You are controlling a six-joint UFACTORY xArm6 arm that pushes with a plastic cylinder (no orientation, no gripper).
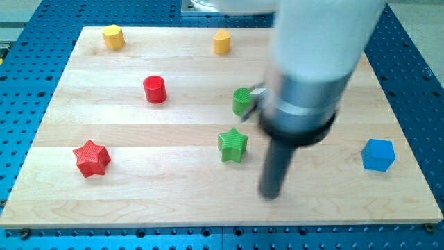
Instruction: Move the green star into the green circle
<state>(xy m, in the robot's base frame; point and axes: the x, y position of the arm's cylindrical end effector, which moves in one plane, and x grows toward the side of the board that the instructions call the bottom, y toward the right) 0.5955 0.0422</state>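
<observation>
The green star [232, 145] lies on the wooden board near the middle. The green circle block [241, 101] stands just above it toward the view's top, partly hidden on its right side by the arm. My tip [271, 192] rests on the board to the right of and below the green star, a short gap away from it. The thick white and dark arm body fills the view's upper right.
A red star [91, 157] lies at the left. A red cylinder [155, 89] stands at the upper left of the middle. Two yellow blocks [113, 36] [221, 42] sit near the top edge. A blue block [378, 154] sits at the right.
</observation>
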